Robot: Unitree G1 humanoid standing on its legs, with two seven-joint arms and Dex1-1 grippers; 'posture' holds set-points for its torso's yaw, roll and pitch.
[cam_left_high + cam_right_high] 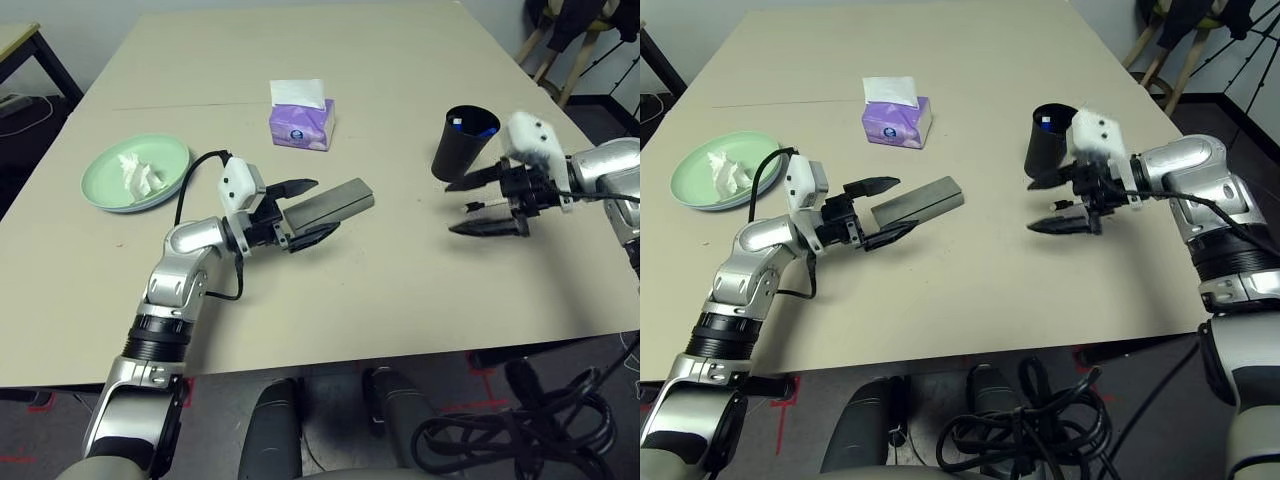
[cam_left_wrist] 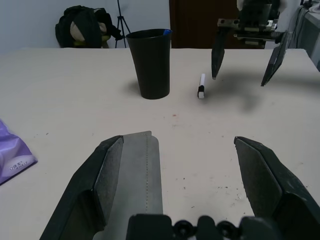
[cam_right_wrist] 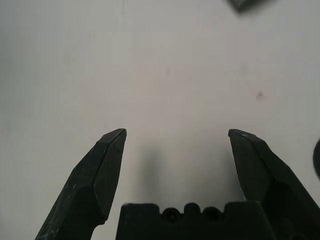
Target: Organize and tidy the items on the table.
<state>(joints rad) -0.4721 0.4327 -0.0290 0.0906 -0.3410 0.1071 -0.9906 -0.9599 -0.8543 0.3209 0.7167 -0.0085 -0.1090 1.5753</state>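
The grey glasses case (image 1: 330, 203) lies near the middle of the table (image 1: 420, 290), its long axis running from about eight o'clock to two o'clock. It looks a stiff, light, smooth shell, best taken across its narrow width. The left gripper (image 1: 305, 210) brackets its near end, fingers apart, one beside the case wall. At three o'clock, the right gripper (image 1: 485, 205) hovers spread and empty by the black cup (image 1: 462, 140).
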